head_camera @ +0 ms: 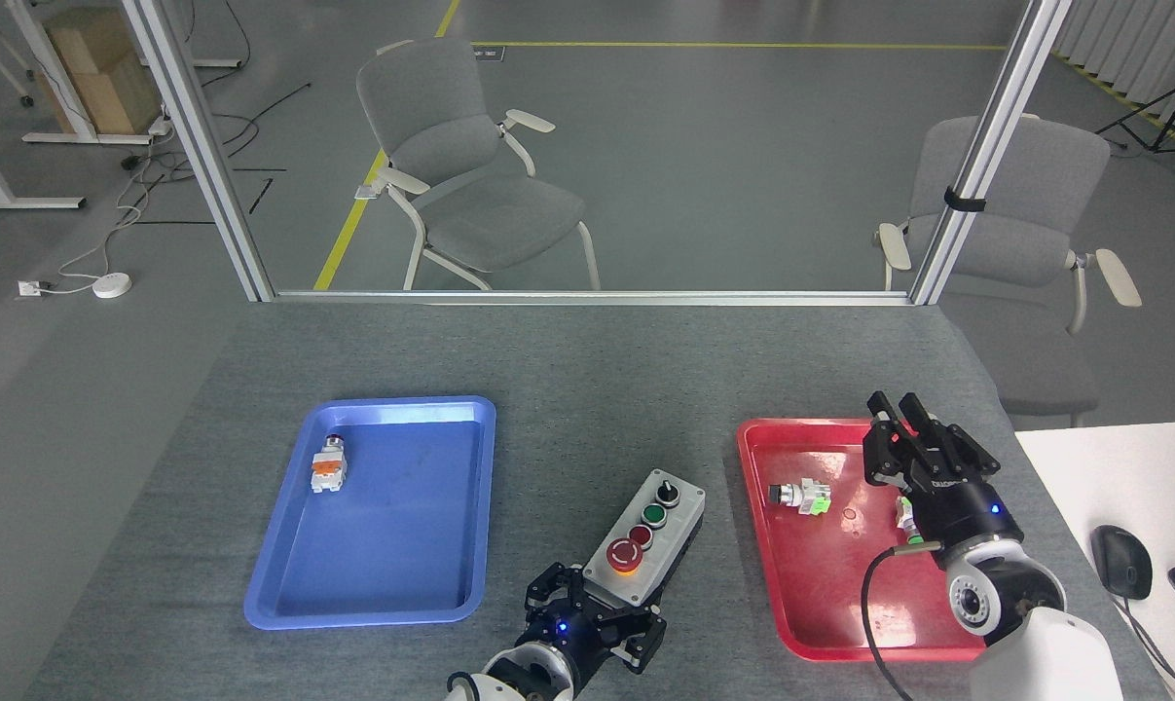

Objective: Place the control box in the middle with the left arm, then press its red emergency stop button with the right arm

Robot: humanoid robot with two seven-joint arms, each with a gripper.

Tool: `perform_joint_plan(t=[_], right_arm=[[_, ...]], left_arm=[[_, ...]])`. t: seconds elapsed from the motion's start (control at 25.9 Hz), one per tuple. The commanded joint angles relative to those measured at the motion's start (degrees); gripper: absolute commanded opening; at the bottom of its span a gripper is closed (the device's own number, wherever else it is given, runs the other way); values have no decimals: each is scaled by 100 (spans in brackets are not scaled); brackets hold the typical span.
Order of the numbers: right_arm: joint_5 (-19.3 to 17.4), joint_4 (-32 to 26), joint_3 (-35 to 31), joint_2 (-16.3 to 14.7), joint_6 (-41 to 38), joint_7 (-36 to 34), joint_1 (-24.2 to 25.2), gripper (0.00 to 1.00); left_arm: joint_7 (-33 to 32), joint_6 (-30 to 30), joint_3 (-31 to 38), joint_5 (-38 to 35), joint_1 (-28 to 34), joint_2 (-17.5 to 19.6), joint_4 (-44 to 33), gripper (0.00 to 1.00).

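Left arm: it comes in from the bottom edge, near the middle, and reaches up and a little to the right.
Left wrist: white and round, partly cut off by the bottom edge.
Left gripper: black, with a small blue light; its fingers are spread wide apart.
Right arm: it comes in from the bottom right corner, white and thick, with a black cable looping beside it.
Right gripper: black, pointing away from the robot; its fingers sit close together.
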Motion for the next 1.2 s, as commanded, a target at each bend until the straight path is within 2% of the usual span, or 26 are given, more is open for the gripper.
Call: perform_joint_plan(t=[0.0,0.12,0.27,0.43,0.54,0.62,0.73,0.97,1.04,1.16], right_arm=[[0,3,28,40,-660,25,9,0],[9,12,46,216,-1108,34,18,0],[17,12,283,427,-1345,359,0,0],[17,30,942,567,-1310,508,9,0],[26,135,1426,717,-1301,517,18,0],[26,284,1654,840,-1292,526,18,0],[88,469,1874,928,-1284,526,27,0],[97,1031,2190,937,-1275,526,18,0],[96,1075,2199,937,-1266,526,18,0],[88,1102,2199,910,-1266,526,27,0]], left_arm=[[71,65,12,47,-1,5,-20,98],[88,13,30,56,122,58,-160,98],[88,-14,74,56,622,181,-687,99],[88,-67,100,100,1167,866,-1636,99],[97,-119,206,223,1554,1244,-2243,99],[97,-128,460,319,1783,1517,-2709,99],[97,-137,891,407,2046,1719,-3254,99],[97,-444,2254,460,1976,1719,-3386,99],[106,-541,2702,644,1818,1684,-3342,99],[97,-524,2957,1145,1475,1701,-3131,99]])
